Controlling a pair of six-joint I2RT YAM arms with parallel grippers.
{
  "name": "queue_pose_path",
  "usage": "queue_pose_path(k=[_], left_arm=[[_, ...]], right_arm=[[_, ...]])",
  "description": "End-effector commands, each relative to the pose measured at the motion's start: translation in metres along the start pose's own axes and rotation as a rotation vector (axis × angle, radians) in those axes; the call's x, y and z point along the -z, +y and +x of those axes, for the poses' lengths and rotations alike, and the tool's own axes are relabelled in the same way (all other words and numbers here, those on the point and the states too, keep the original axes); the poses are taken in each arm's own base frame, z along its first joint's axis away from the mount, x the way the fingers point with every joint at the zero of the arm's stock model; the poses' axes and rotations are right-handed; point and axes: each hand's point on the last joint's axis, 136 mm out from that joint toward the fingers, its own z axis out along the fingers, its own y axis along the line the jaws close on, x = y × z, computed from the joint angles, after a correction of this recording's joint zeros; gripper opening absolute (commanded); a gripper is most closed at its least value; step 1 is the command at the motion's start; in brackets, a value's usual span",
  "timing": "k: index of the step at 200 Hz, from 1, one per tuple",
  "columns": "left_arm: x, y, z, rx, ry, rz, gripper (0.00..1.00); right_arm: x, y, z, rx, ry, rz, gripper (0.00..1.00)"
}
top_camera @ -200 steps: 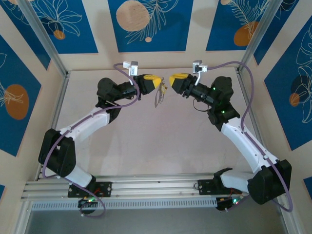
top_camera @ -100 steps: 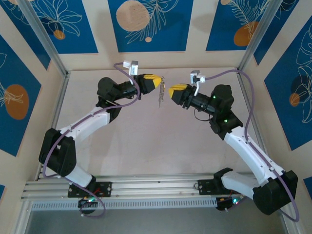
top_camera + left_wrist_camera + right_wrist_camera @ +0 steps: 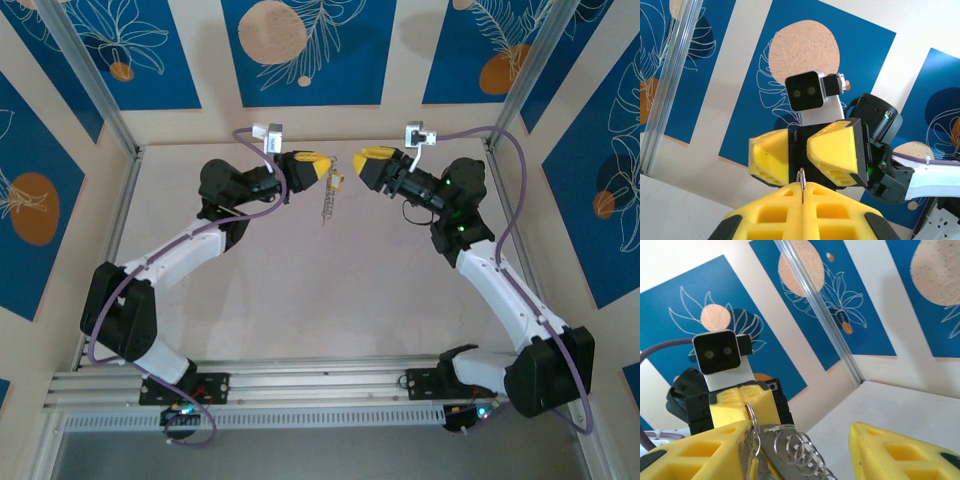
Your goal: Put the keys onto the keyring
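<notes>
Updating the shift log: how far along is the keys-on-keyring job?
Done: the left tool is shut on the grey metal keyring, which hangs above the table. In hand: the right tool, jaws open, faces it closely. Left: threading the key; whether a key is on yet is too small to tell.

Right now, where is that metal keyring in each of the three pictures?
Top external: the keyring dangles just above centre, under the tip of the left gripper.
Left wrist: a thin arc of it pokes up at bottom centre, from between shut yellow jaws.
Right wrist: its loops sit at the bottom, left of centre.
Shared landmark: the left gripper's yellow jaws, pinching it.
</notes>
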Motion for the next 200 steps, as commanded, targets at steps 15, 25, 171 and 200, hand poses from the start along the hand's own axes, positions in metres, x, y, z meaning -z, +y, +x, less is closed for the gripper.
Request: queue_pose_path(k=[15, 25, 171, 200], left_arm=[[-0.003, -0.017, -0.016, -0.049, -0.05, 0.057, 0.0], [-0.003, -0.017, -0.016, -0.048, -0.051, 0.059, 0.0], [-0.004, -0.016, -0.015, -0.052, -0.053, 0.059, 0.0], [-0.004, -0.016, -0.015, -0.05, -0.052, 0.062, 0.0]], right_arm=[[-0.007, 0.028, -0.02, 0.003, -0.041, -0.151, 0.54], [-0.009, 0.029, -0.018, -0.002, -0.036, -0.162, 0.53], [-0.025, 0.043, 0.01, -0.019, 0.04, -0.213, 0.45], [-0.027, 0.041, 0.012, -0.024, 0.048, -0.209, 0.4]])
